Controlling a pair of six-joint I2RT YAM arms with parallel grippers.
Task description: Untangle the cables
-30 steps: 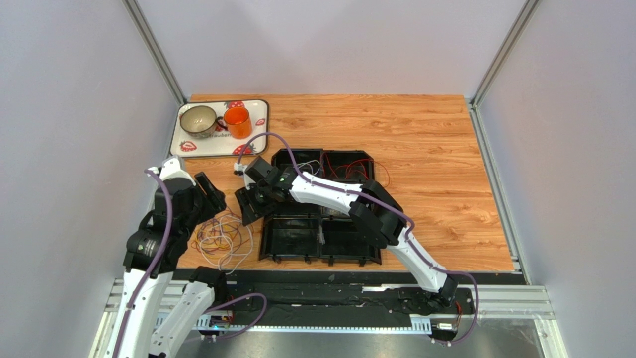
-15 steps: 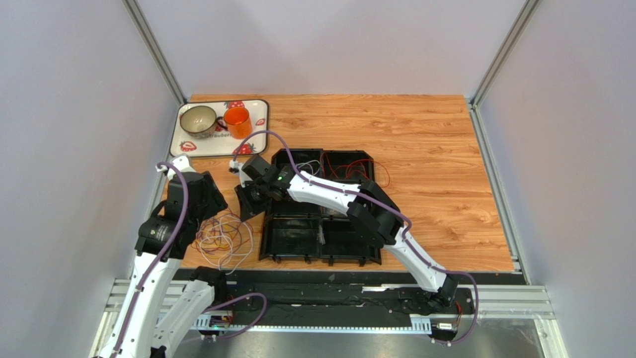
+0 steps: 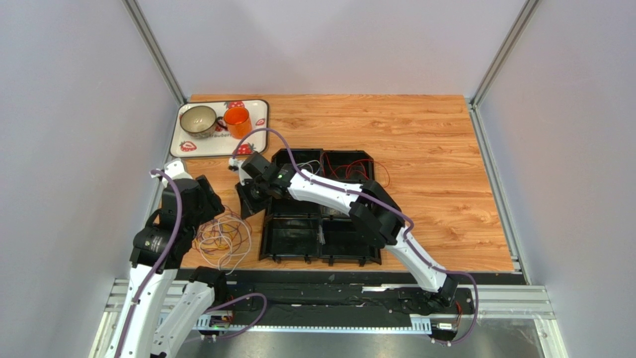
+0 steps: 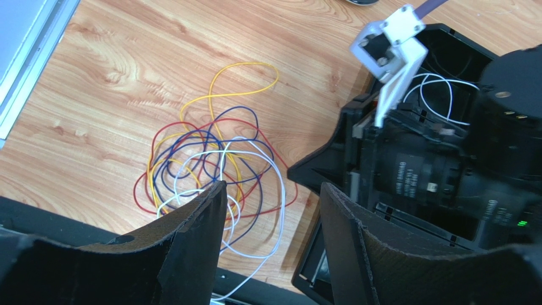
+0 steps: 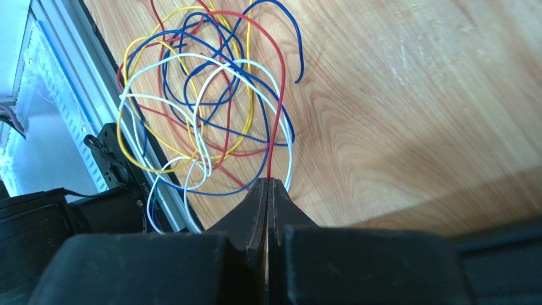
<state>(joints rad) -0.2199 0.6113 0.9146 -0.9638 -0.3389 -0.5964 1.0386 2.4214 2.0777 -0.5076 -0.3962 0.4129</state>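
The cables (image 3: 224, 239) lie in a loose tangle of white, red, yellow and blue loops on the wooden table, left of the black tray. In the right wrist view my right gripper (image 5: 268, 181) is shut on a red cable (image 5: 275, 127) that rises from the pinched tips into the cables (image 5: 210, 95). From above, the right gripper (image 3: 252, 201) sits at the tangle's far right edge. My left gripper (image 4: 270, 185) hangs open above the cables (image 4: 210, 159) with nothing between its fingers. In the top view the left gripper (image 3: 203, 200) is just left of the right one.
A black compartment tray (image 3: 321, 240) lies right of the tangle, with white and red wires in its far cells (image 3: 340, 168). A white tray (image 3: 257, 119) with a bowl and an orange cup stands at the back left. The table's front rail (image 5: 76, 82) runs beside the tangle.
My right gripper has closed, pinching the red cable. The left arm has barely moved, its gripper still open.
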